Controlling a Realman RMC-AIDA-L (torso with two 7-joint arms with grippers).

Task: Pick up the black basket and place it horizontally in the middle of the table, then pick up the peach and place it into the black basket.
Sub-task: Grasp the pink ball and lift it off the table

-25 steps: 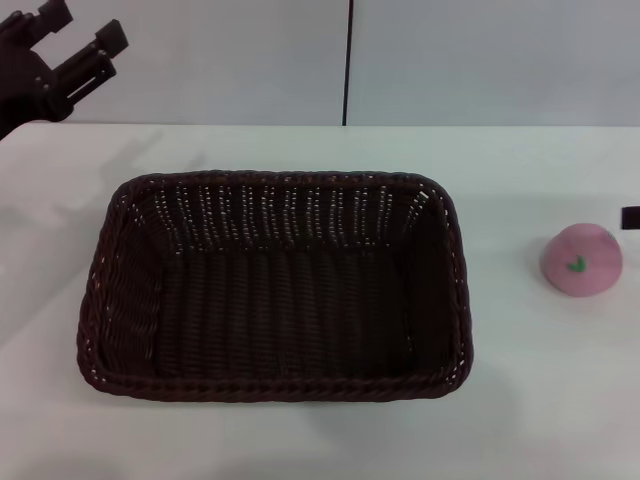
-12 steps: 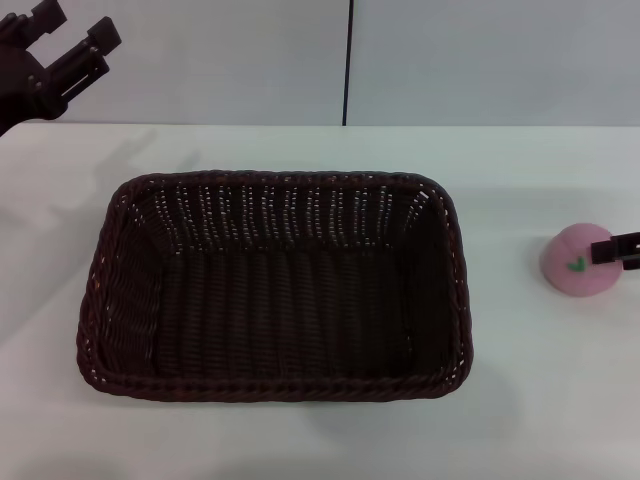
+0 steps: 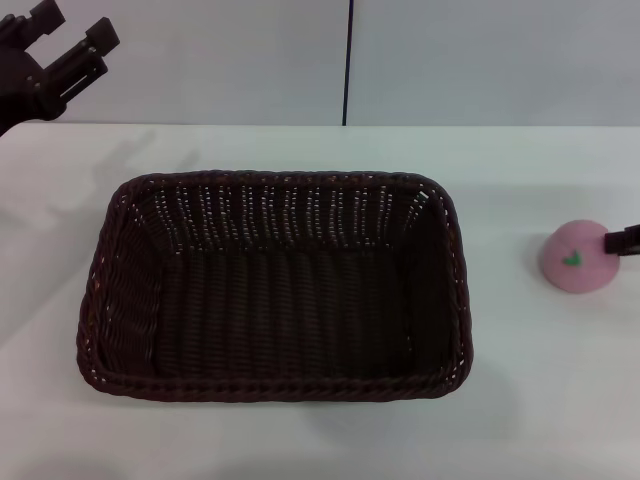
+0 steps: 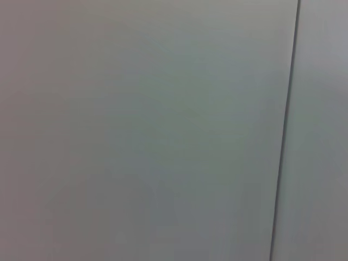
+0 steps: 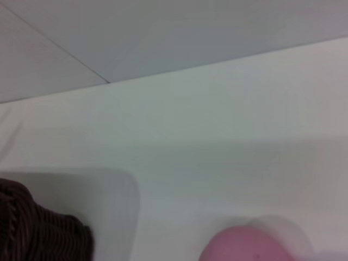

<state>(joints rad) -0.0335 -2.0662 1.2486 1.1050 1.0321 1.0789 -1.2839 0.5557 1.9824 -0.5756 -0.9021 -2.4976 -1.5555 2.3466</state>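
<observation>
Left pincer (image 3: 62, 40) is parked at 10 o'clock, raised off the far-left corner of the desk (image 3: 300, 440), fingers spread wide and holding nothing. Black basket (image 3: 275, 290) sits flat at centre of the desk, long side running 9-to-3, with nothing inside it. Peach (image 3: 578, 257) rests on the desk at 3 o'clock, well apart from the basket, green leaf mark up; only a dark tip of the right pincer (image 3: 625, 241) shows at the peach's right flank, and I cannot tell whether it is wide or narrow.
</observation>
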